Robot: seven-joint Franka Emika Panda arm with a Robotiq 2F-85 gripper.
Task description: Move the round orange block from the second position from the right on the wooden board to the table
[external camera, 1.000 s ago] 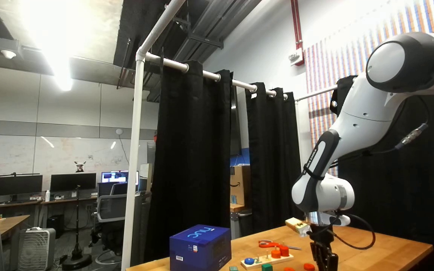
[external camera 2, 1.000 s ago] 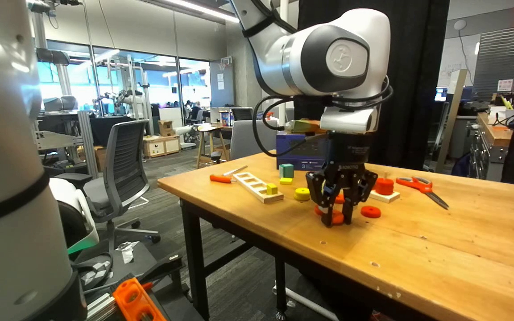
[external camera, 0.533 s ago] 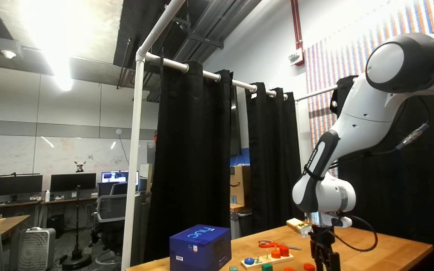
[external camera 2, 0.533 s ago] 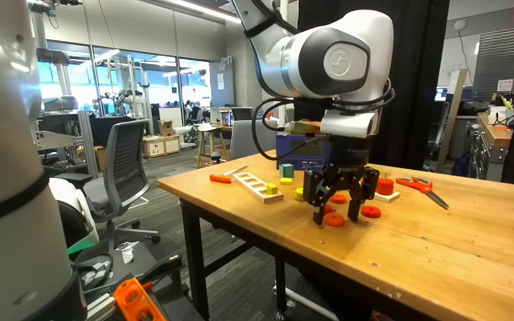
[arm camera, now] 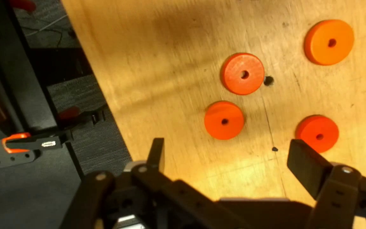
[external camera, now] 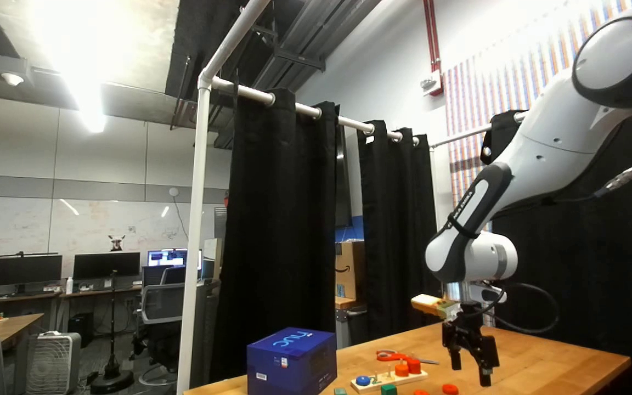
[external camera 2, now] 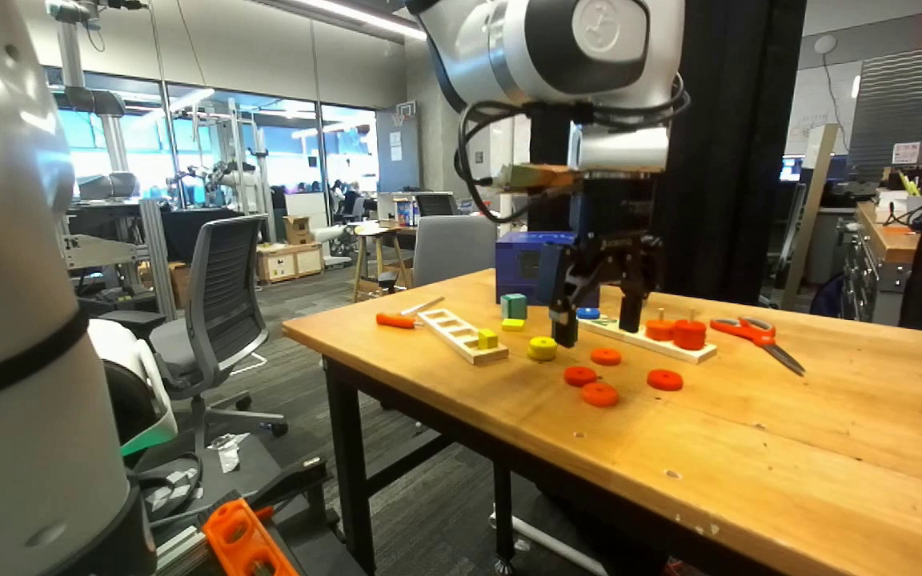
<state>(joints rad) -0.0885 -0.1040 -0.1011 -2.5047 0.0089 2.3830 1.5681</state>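
In an exterior view, end effector (external camera: 470,370) above tabletop (external camera: 560,362), jaws spread apart; wooden peg board (external camera: 382,383) near blue NUC box (external camera: 292,361). In an exterior view, four round orange blocks (external camera 2: 599,394) flat on tabletop, can't tell which is the task's; on the board, red-orange blocks (external camera 2: 689,336) at one end, blue block (external camera 2: 587,313) at the other; orange-handled scissors (external camera 2: 763,338) just beside. Wrist view: same four orange blocks, center holes visible, one partly behind the end effector.

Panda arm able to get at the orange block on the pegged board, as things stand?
Probably yes: the pincer hangs open and empty above the table, and nothing covers the orange block. The red piece close beside it may crowd the grasp.
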